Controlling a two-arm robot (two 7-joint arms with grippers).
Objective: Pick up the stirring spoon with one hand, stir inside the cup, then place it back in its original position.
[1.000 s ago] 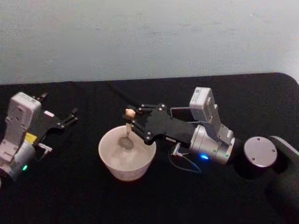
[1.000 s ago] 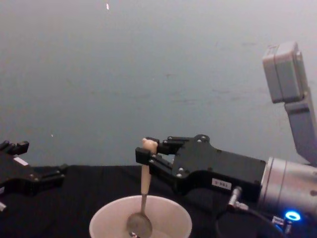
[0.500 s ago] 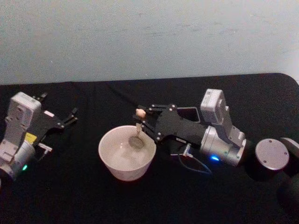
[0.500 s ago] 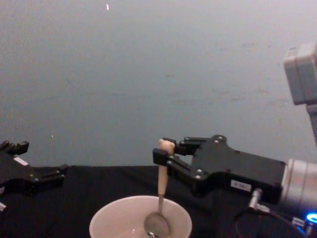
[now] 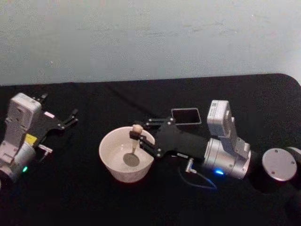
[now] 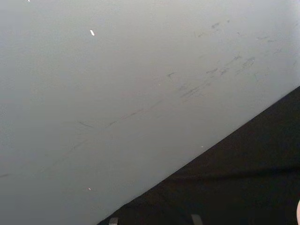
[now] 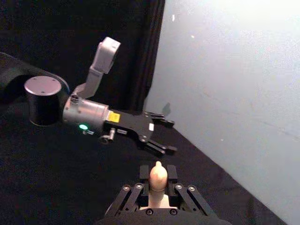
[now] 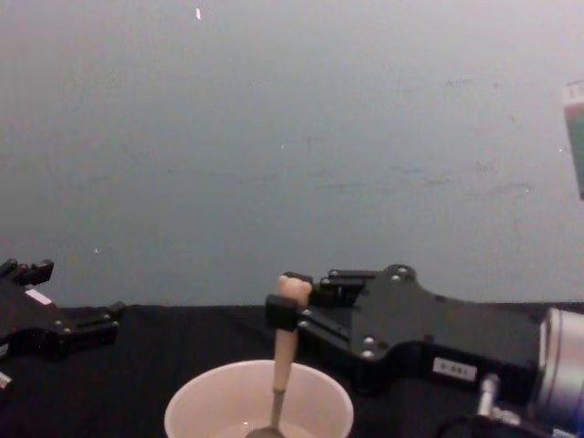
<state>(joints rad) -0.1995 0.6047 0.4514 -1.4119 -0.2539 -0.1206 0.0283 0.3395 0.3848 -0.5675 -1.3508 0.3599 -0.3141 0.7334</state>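
Head view: the right gripper (image 5: 137, 133) reaches in over the right-hand rim of the cup (image 5: 106, 144). Its fingers are clenched on the beige handle of the stirring spoon (image 5: 133, 147), just below the small bear head. The spoon stands nearly upright inside the cup, with its round metal bowl low over the cup's floor, a little right of the cup's centre (whether the bowl touches the floor cannot be told). The cup sits upright on the black worktop (image 5: 141, 202). A dark square holder (image 5: 186, 115) lies flat behind and to the right of the cup, apart from it. The left gripper (image 5: 60, 106) rests well to the left of the cup, low over the worktop, with its fingers spread and grasping nothing.

Chest view: the spoon's handle rises above the cup's rim with a slight tilt, its head leaning toward the right. The thin neck dips below the rim, and the edge of the metal bowl shows deep inside the cup. The right gripper comes in level from the cup's right, with one fingertip on each side of the top of the handle.

Right wrist view: the bear head is pinched between the two fingertips. The left gripper lies farther off beyond it, with its jaws apart.
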